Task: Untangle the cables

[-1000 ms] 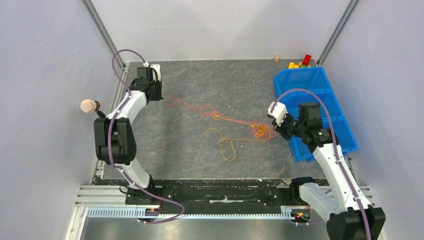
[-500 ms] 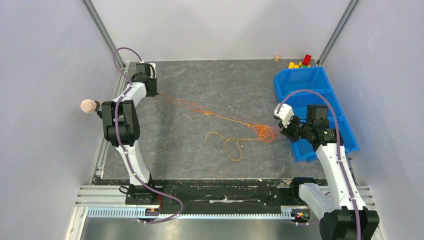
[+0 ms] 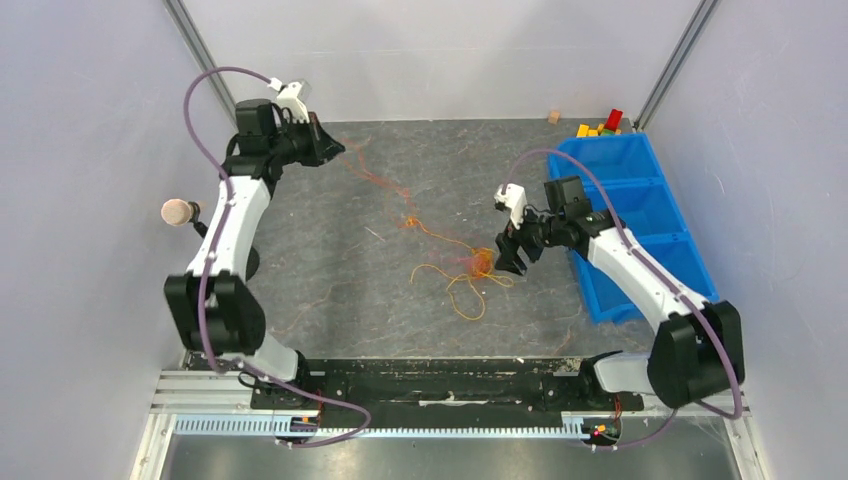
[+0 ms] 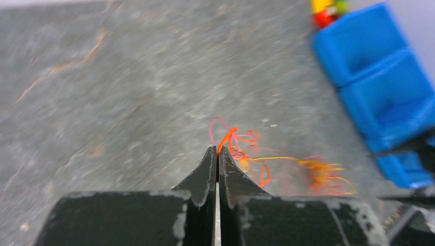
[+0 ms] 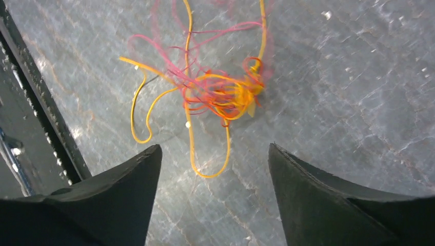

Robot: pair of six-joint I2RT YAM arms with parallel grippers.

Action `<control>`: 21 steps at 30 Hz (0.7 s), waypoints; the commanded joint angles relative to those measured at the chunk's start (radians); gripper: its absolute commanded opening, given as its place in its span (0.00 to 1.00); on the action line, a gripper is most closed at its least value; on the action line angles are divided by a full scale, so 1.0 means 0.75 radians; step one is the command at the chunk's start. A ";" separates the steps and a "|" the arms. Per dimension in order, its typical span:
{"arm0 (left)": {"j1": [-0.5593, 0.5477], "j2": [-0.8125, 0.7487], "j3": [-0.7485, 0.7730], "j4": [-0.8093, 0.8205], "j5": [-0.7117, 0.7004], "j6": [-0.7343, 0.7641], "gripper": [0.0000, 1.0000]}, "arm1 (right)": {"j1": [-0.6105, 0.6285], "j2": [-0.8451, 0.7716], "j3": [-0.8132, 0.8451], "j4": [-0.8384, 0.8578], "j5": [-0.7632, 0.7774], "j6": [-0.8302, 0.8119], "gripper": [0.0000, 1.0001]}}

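One strand of the thin red, orange and yellow cables is clenched in the left gripper. The right gripper is held with its jaws spread above a knot judged not yet undone.

overhead, close wrist views, all sharing cables

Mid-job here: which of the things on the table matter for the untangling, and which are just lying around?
Part of the job: cables, tangled red, orange and yellow; left claw, shut on an orange strand; right claw, open above the tangle.
Lying about: blue bin; coloured blocks behind it; small tan block.
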 commanded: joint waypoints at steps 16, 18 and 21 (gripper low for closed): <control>-0.174 -0.464 -0.018 0.017 0.537 -0.295 0.02 | 0.360 0.125 0.107 1.210 0.103 0.652 0.98; -0.184 -0.470 -0.007 0.023 0.554 -0.324 0.02 | 0.408 0.140 0.024 1.389 0.147 0.724 0.98; -0.200 -0.494 -0.006 0.023 0.563 -0.346 0.02 | 0.475 0.207 0.020 1.494 0.176 0.766 0.94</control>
